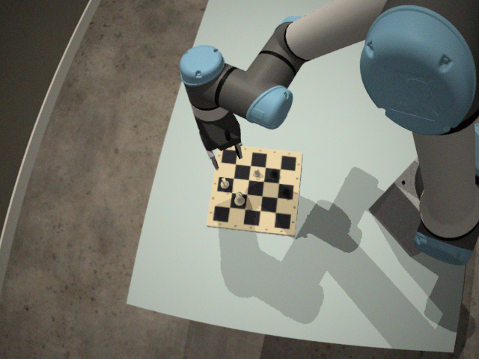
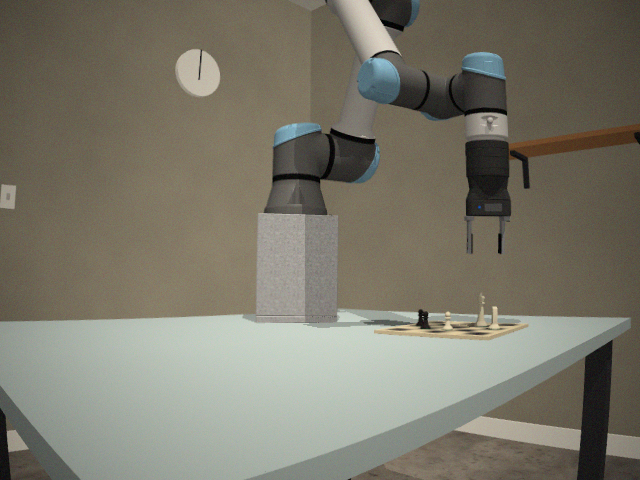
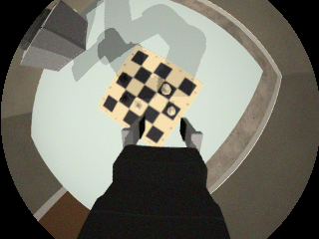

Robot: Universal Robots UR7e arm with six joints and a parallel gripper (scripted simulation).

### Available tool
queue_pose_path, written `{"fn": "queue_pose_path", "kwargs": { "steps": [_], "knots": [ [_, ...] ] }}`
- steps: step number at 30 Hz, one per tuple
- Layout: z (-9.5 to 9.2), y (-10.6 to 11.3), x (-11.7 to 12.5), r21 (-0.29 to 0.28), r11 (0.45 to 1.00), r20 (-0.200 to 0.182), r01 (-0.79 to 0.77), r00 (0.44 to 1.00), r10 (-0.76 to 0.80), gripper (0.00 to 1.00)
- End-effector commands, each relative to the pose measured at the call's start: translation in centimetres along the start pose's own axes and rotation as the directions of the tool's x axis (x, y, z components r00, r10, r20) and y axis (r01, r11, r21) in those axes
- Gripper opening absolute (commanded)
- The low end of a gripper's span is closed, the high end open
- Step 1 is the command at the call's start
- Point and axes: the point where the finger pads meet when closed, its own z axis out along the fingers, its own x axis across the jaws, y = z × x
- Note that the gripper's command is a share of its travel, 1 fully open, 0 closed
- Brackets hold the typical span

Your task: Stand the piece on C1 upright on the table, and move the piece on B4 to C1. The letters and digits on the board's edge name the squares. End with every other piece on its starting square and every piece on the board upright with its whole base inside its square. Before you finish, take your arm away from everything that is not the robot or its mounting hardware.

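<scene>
High above the chessboard with five pieces, empty wide-open claw.

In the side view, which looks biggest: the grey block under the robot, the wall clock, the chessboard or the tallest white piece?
1. Grey block.
2. Chessboard, wide but seen almost edge-on.
3. Wall clock, farther off, so unsure against the board.
4. Tallest white piece.

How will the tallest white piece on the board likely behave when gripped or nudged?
The tallest white piece looks tall on a narrow base, so it probably tips if nudged high. It seems rigid, and likely light. The open pincer hangs well above it.
</scene>
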Motion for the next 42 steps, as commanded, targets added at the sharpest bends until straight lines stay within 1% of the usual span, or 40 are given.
{"fn": "queue_pose_path", "kwargs": {
  "steps": [1, 6, 34, 42],
  "knots": [
    [-0.59, -0.84, 1.25, -0.08, 0.997, -0.009, 0.02, 1.0, -0.021, 1.0],
    [-0.88, -1.24, 1.7, -0.103, 0.994, -0.015, 0.028, 0.999, -0.03, 1.0],
    [-0.86, -1.27, 1.67, -0.104, 0.994, -0.013, 0.046, 0.999, -0.047, 1.0],
    [-0.76, -1.34, 1.52, -0.105, 0.989, -0.007, 0.108, 0.994, -0.109, 1.0]
  ]
}}
